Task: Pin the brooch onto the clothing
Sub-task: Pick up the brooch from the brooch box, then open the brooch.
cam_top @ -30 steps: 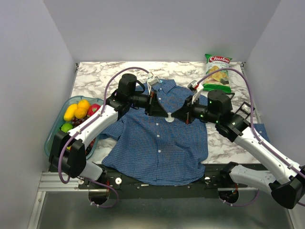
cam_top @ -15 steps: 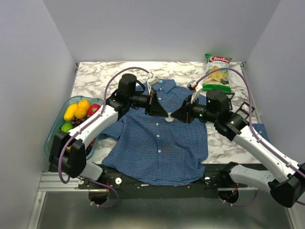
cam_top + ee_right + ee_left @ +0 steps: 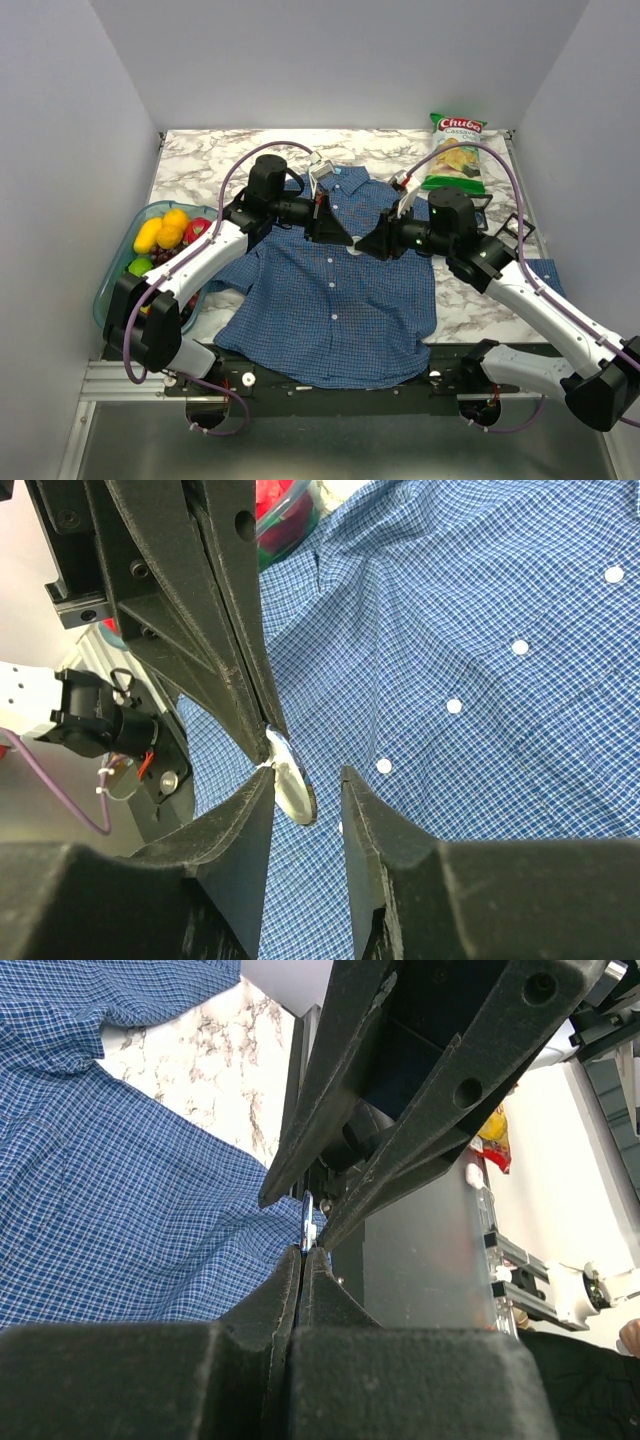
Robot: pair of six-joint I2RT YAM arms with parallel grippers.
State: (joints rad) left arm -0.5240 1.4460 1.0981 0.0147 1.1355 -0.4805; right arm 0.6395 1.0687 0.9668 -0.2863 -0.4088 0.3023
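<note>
Right hand (image 3: 305,776) opened partway in last second, no longer clamping brooch (image 3: 294,790); left hand (image 3: 303,1248) closed fully, pinching brooch rim over shirt (image 3: 480,600). Brooch likely handed over, pinning unconfirmed

Marble-patterned table (image 3: 200,165) bearing a green cassava chip bag (image 3: 455,150) beyond and to the right of the fingers (image 3: 335,230), and a translucent teal tub (image 3: 103,290) of yellow, red and green fruit (image 3: 160,232) well to their left.
</note>
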